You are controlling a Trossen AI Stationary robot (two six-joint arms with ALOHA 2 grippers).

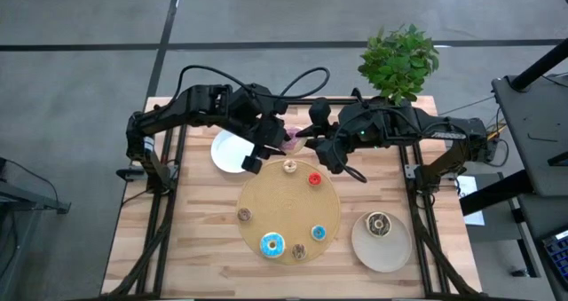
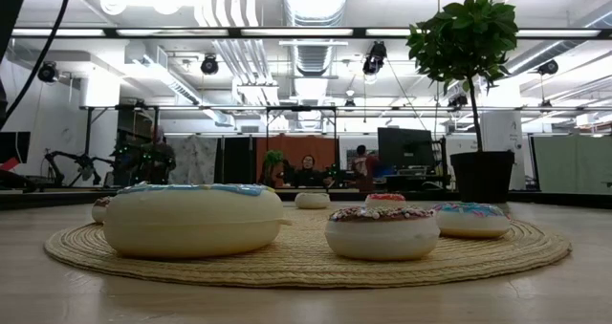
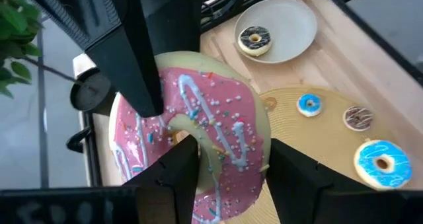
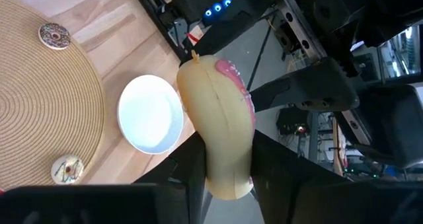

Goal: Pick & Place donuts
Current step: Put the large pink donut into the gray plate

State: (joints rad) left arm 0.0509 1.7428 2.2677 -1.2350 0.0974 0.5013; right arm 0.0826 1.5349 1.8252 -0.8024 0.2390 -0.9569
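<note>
Both pincers meet above the far part of the bench (image 1: 204, 248), each clamped on the same pink-iced donut (image 3: 198, 145). The left pincer (image 3: 228, 168) grips one side of it; the right pincer (image 4: 228, 161) pinches its edge. Just beside them lies a white plate (image 4: 151, 115), with the woven board (image 1: 288, 208) nearby.

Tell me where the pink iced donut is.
The pink iced donut is off the table, held between the left gripper and right gripper, to the right of the white plate and just beyond the woven mat's far edge.
</note>
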